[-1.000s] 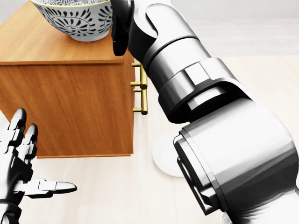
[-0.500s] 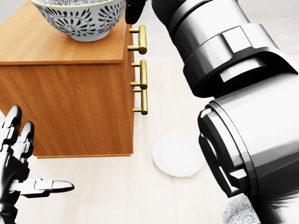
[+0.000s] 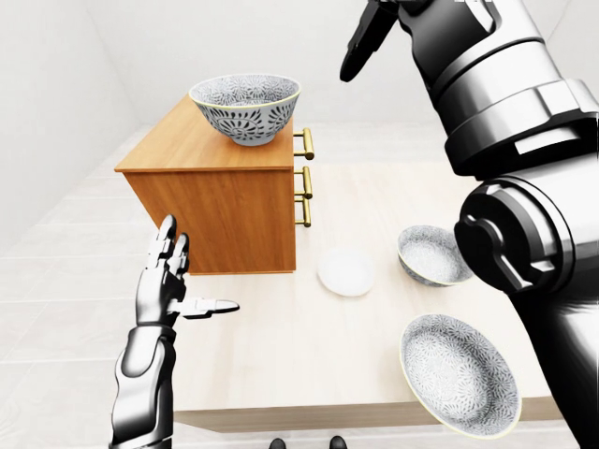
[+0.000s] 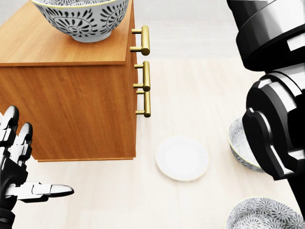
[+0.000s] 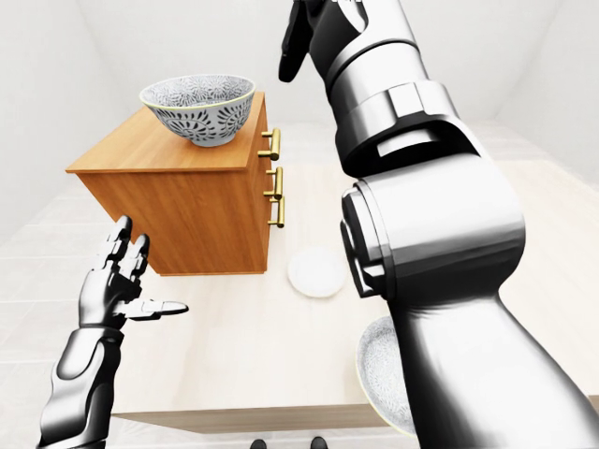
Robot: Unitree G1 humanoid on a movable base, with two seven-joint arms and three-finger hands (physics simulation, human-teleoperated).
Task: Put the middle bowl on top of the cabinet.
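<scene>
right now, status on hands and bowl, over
Left robot hand open, empty. Right robot hand raised clear of the bowl, open. Bowl upright on top of cabinet. Nothing in the way.

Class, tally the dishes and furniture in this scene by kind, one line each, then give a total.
Patterned bowls: 3, one on the cabinet, two on the table
White plates: 1
Wooden cabinets: 1
Tables: 1
Total: 6

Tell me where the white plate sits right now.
In the left-eye view, the white plate lies on the table, just right of the cabinet.
</scene>
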